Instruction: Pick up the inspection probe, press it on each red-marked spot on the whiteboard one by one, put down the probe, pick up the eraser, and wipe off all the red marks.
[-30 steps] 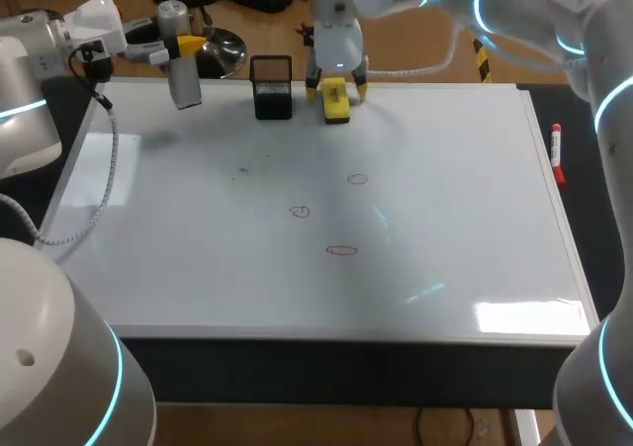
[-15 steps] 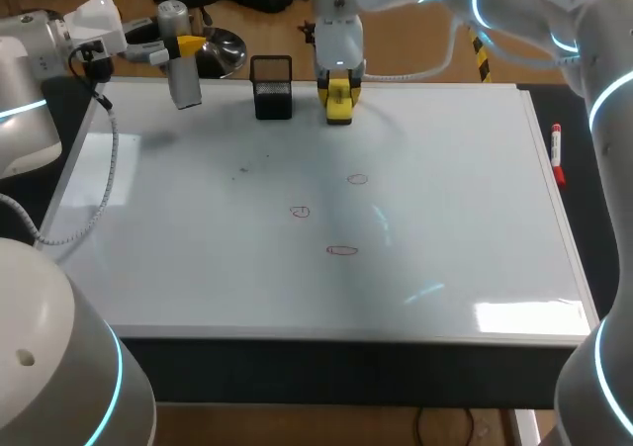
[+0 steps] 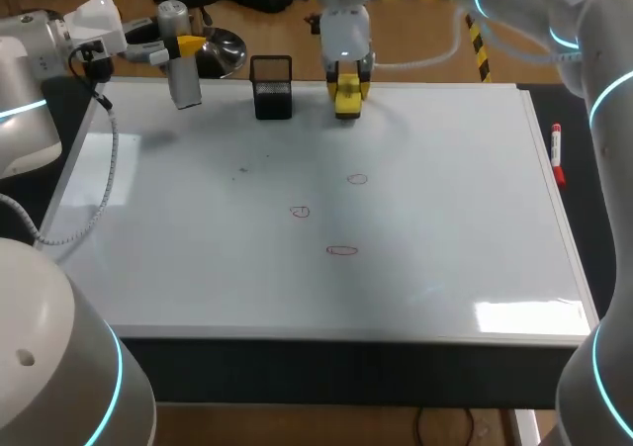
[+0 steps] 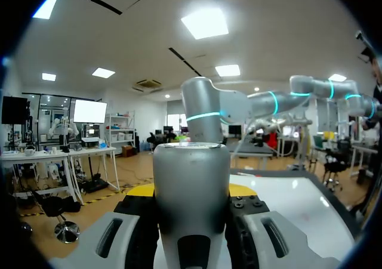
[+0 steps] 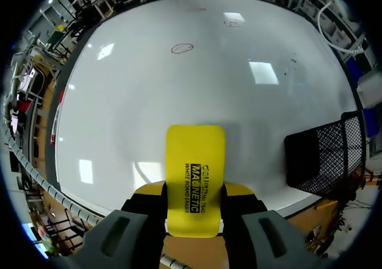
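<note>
The yellow eraser (image 5: 195,173) is lying with its long axis level across my right pincer's (image 5: 194,192) fingers, which are pinching it from both sides. Its free end is pointing over the whiteboard (image 5: 149,96), toward the red marks (image 5: 182,48). A black mesh holder (image 5: 325,155) is standing just beside that pincer. My left pincer (image 4: 191,191) is clamping the silver probe (image 4: 191,173), which is standing upright across its fingers, well apart from the eraser.
</note>
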`<state>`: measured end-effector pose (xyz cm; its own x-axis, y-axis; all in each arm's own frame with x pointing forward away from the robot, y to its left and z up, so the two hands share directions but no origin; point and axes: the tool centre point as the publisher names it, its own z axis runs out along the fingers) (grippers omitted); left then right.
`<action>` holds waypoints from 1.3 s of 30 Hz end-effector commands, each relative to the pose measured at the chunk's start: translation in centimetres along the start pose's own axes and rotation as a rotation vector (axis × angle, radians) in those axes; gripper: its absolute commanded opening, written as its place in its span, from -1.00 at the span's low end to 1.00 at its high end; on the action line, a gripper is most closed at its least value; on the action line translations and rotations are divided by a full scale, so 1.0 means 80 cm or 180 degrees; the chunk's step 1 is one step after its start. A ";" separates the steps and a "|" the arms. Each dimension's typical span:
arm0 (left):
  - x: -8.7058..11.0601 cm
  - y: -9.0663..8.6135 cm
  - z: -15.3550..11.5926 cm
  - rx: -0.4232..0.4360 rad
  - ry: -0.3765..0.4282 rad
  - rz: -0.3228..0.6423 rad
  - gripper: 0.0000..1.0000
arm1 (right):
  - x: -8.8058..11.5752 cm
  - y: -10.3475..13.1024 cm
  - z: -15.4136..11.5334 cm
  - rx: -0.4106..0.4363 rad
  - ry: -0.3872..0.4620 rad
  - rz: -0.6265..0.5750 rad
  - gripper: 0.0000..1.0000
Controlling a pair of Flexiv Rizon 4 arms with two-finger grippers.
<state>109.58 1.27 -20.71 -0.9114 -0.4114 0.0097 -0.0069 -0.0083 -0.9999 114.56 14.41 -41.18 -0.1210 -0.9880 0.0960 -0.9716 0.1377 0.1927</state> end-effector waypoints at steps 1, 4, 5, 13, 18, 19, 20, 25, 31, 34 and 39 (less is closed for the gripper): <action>0.001 -0.001 0.000 0.0006 -0.0012 0.0006 -1.00 | 0.038 0.046 -0.036 0.0215 -0.0037 0.0056 -1.00; 0.001 -0.001 0.000 0.0006 -0.0012 0.0006 -1.00 | 0.054 0.055 -0.038 0.0232 -0.0049 0.0143 -1.00; 0.001 -0.001 0.000 0.0006 -0.0012 0.0006 -1.00 | 0.058 0.060 -0.040 0.0230 -0.0046 0.0191 -1.00; 0.001 -0.001 0.000 0.0006 -0.0012 0.0006 -1.00 | 0.095 0.091 -0.049 0.0318 -0.0047 0.0439 -1.00; 0.001 -0.001 0.000 0.0006 -0.0012 0.0006 -1.00 | 0.114 0.119 -0.058 0.0392 -0.0026 0.0571 -1.00; 0.001 -0.001 0.000 0.0006 -0.0012 0.0006 -1.00 | 0.117 0.125 -0.060 0.0405 -0.0017 0.0582 -1.00; 0.001 -0.001 0.000 0.0006 -0.0012 0.0006 -1.00 | 0.122 0.131 -0.061 0.0416 -0.0004 0.0619 -1.00; 0.001 -0.001 0.000 0.0006 -0.0012 0.0006 -1.00 | 0.142 0.160 -0.063 0.0509 0.0080 0.0729 -1.00; 0.001 -0.001 0.000 0.0006 -0.0012 0.0006 -1.00 | 0.167 0.192 -0.062 0.0675 0.0179 0.0935 -1.00; 0.001 -0.001 0.000 0.0006 -0.0012 0.0006 -1.00 | 0.178 0.204 -0.060 0.0743 0.0203 0.1026 -1.00; 0.001 -0.001 0.000 0.0006 -0.0012 0.0006 -1.00 | 0.191 0.217 -0.056 0.0816 0.0287 0.1143 -1.00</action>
<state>109.58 1.27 -20.71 -0.9114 -0.4115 0.0097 -0.0070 -0.0083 -0.9999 98.35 3.38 -32.56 -0.4481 -0.8653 0.2246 -0.8025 0.5000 0.3254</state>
